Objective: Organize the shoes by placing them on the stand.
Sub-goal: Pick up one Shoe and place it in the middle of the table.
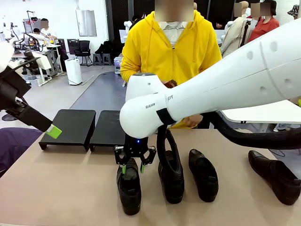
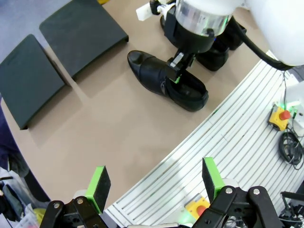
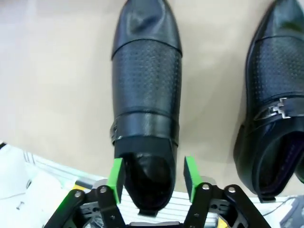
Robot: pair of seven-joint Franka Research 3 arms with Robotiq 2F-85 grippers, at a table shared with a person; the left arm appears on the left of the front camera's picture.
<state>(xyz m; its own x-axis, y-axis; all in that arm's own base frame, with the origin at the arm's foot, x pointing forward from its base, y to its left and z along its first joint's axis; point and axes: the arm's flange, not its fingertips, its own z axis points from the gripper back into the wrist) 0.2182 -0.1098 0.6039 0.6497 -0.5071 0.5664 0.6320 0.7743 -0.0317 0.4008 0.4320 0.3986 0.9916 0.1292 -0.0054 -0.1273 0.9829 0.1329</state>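
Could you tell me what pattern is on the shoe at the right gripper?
The shoe is black with fine perforated dots, clearest in the right wrist view.

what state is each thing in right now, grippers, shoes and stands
leftmost shoe: on its sole on the table, not clamped
second shoe: on its sole on the table
third shoe: same
far right shoe: same
left stand: no shoe on it
right stand: no shoe on it
left gripper: open, holding nothing
right gripper: open, pads astride the leftmost shoe's heel end
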